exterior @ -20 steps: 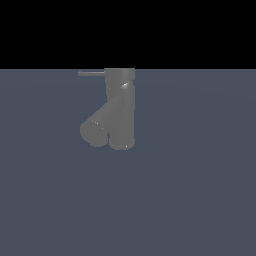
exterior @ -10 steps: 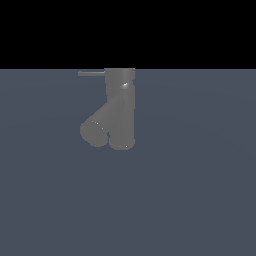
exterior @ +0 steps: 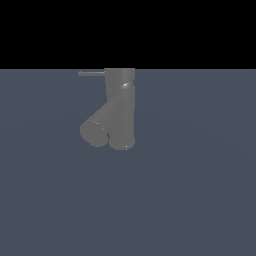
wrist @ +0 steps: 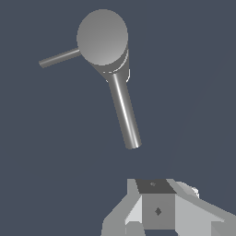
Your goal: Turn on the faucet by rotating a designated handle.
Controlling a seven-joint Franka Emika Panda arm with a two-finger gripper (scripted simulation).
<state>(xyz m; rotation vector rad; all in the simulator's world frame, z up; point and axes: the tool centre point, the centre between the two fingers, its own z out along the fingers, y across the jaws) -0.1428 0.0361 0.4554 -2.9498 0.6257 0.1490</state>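
The faucet is a dull grey Y-shaped body standing on the floor, with its thick spout branching down toward the exterior view's left. The handle, a thin straight rod, sticks out from the top of the upright cylinder toward the exterior view's left. In the wrist view I look down on the faucet's round cap, the handle and the spout. My gripper shows only in the wrist view. It is well apart from the faucet and touches nothing. Its fingers form one block with no gap.
A flat blue-grey floor runs all around the faucet, with a black background above it. No other objects are in view.
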